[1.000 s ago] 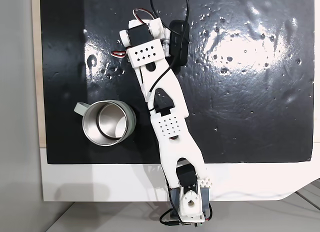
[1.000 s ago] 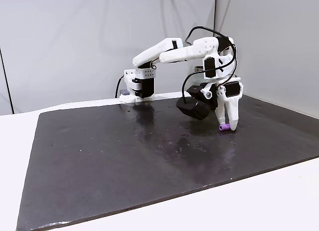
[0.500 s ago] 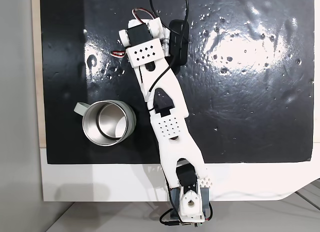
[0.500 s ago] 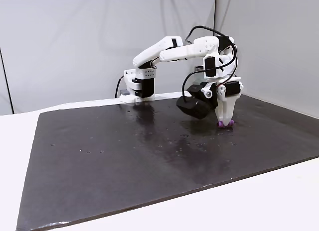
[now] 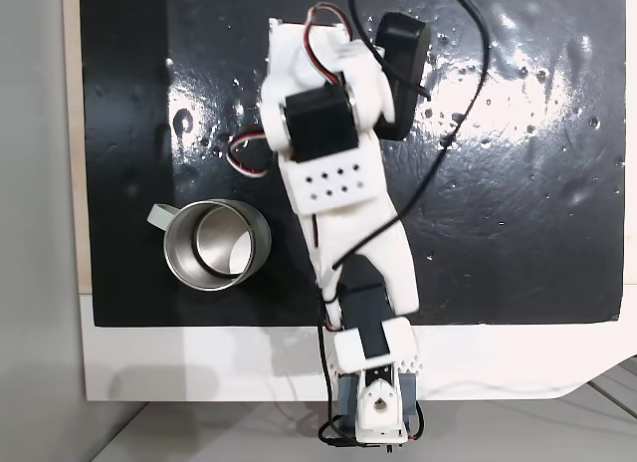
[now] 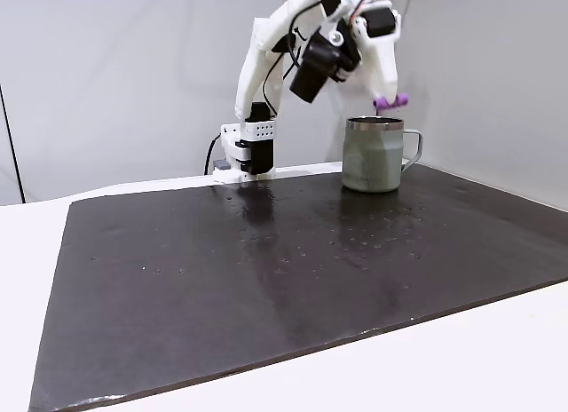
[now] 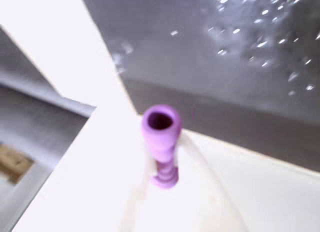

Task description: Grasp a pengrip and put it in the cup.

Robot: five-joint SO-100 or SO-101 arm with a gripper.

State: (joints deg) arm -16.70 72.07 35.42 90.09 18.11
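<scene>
A: What differs from half a second ago?

B: Then the white two-finger gripper (image 6: 388, 94) stood low on the glossy black mat (image 6: 266, 270), pinching the tiny purple ribbed pengrip (image 6: 390, 100) against it. Now the white arm (image 6: 266, 57) has swung up tall, and in the side fixed view the pengrip hangs in the air, above the rim of the shiny steel cup with the pale grey-green wall (image 6: 373, 154) and a little toward its handle side.

A: And the cup?

B: It stands where it stood, upright on the mat, open steel mouth up (image 5: 211, 246), handle pointing up-left in the fixed view from above. The arm (image 5: 338, 183) in that view now looms larger and covers the gripper.

A: How far open is the gripper?

B: Nearly closed, clenched on the pengrip. In the wrist view the pale fingers (image 7: 200, 167) press it from both sides; the pengrip (image 7: 161, 142) juts out, its hollow end toward the camera, blurred. It touches only the fingers.

A: The tabletop?

B: White (image 6: 444, 359), around the mat.
</scene>
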